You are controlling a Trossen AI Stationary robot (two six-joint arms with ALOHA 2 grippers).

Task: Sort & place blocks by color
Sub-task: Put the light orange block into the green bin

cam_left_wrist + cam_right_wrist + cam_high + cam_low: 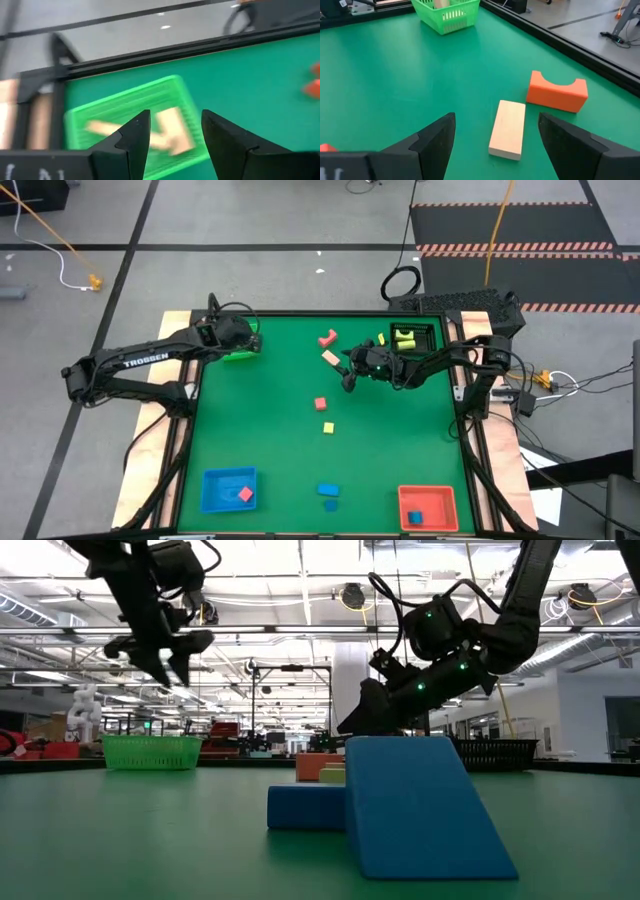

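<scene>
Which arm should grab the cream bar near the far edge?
Right. Its open gripper hovers right at the cream bar, beside the orange arch block. The left gripper is over the green tray.

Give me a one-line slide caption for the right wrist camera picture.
Open right hand above a cream wooden bar, beside an orange notched block on green felt.

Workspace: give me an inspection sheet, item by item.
Surface: green table top, black-framed.
Job's things: tan bar and red arch block ahead of right pincer; red, yellow, blue blocks loose; tan pieces in green tray; yellow pieces in black tray; blue tray holds a red block, red tray a blue one.
Clutter: nothing seen.
Grippers: left pincer open above green tray; right pincer open over tan bar.
Cables: orange cable on floor.
Surroundings: workshop hall.
</scene>
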